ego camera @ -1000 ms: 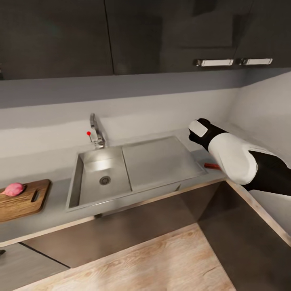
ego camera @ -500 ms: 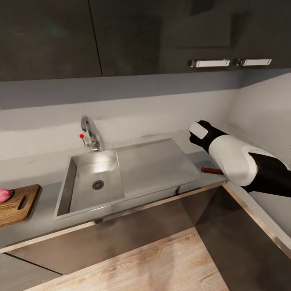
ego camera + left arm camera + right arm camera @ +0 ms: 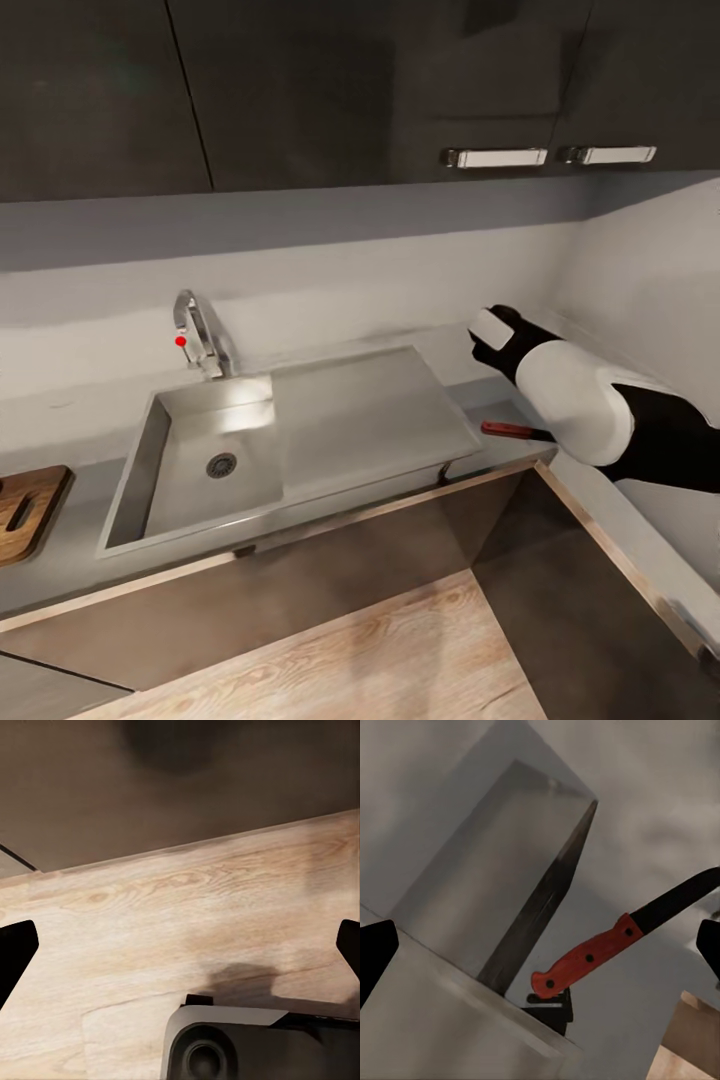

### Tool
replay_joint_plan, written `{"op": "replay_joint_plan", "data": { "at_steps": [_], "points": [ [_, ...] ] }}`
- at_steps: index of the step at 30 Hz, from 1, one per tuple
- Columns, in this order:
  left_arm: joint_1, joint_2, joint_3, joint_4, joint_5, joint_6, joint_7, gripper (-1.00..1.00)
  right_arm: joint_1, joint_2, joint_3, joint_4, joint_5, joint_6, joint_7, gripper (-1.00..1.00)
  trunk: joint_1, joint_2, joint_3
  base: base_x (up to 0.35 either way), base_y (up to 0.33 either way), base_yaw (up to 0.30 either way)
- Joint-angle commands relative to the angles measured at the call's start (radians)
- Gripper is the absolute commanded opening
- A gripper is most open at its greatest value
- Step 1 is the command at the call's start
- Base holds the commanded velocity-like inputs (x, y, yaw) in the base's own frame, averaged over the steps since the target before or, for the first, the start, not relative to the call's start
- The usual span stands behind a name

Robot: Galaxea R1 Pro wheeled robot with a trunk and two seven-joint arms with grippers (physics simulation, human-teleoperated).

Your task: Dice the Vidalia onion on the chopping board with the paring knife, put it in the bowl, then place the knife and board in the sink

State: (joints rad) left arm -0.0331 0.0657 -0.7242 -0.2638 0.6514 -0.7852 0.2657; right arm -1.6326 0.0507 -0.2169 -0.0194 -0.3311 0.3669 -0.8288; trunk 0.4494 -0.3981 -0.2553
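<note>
- The glossy grey countertop (image 3: pixel 90 555) and rectangular stainless steel sink (image 3: pixel 300 440) were seen, the basin holding no onion.
- The dark brown wooden chopping board (image 3: pixel 25 510) lay at the left edge.
- The right gripper (image 3: pixel 540 945), fingers spread and empty, was held above the red-handled, dark-bladed paring knife (image 3: pixel 607 949); fetching the knife was judged in hand, a descent and closure on its handle being called for.
- The left gripper (image 3: pixel 180 945), likewise spread, was pointed at the floor.

The grey countertop (image 3: pixel 80 545) holds the sink (image 3: pixel 290 440) at centre, the chopping board (image 3: pixel 25 510) at nine o'clock and the red-handled paring knife (image 3: pixel 508 430) at three o'clock beside the drainboard.
</note>
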Motion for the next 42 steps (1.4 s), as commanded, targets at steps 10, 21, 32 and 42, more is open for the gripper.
{"op": "replay_joint_plan", "data": {
  "at_steps": [10, 21, 32, 42],
  "points": [
    [-0.001, 0.002, -0.009, -0.002, 0.002, -0.002, 0.009, 1.0, 0.007, 0.0, -0.005, -0.002, -0.155, 0.008, -0.077, 1.0, 0.001, -0.002, -0.002, 0.003, 0.031, 0.0],
    [-0.001, 0.002, -0.008, -0.002, 0.002, -0.002, 0.009, 1.0, 0.008, 0.0, -0.004, -0.002, -0.196, 0.008, -0.094, 1.0, 0.001, -0.002, -0.002, 0.0, 0.0, 0.0],
    [-0.001, 0.001, -0.008, -0.002, 0.002, -0.002, 0.009, 1.0, 0.018, -0.001, -0.004, -0.002, -0.197, 0.008, -0.094, 1.0, 0.001, -0.002, -0.009, 0.074, 0.0, 0.0],
    [-0.001, 0.002, -0.008, -0.002, 0.002, -0.002, 0.009, 1.0, 0.033, -0.002, -0.005, -0.001, -0.201, 0.009, -0.111, 1.0, 0.001, -0.002, -0.025, 0.043, 0.0, 0.0]
  ]
}}
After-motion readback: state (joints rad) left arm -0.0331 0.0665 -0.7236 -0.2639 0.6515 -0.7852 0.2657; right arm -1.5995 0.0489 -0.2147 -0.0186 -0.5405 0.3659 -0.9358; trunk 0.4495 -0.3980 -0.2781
